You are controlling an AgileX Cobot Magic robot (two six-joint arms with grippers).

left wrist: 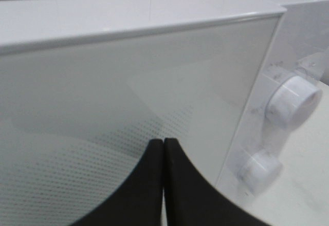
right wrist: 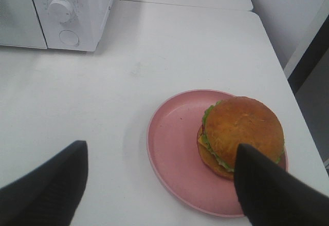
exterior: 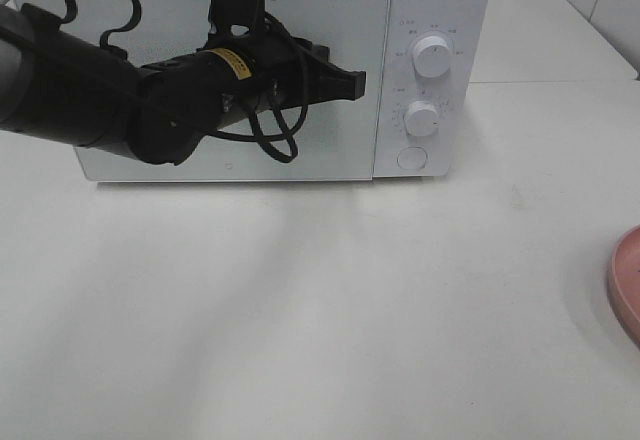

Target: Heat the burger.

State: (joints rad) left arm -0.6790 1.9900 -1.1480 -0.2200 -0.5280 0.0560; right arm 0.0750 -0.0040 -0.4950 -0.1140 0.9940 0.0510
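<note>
Left gripper fingers pressed together, close to the shut microwave door. Right gripper fingers spread wide above the burger, resting on a pink plate on the tabletop.

Looks like a robot test bench dressed as a kitchen corner: plain white table, white microwave with two dials against a pale tiled wall, pink plate with a burger, black robot arm reaching across the microwave door.
</note>
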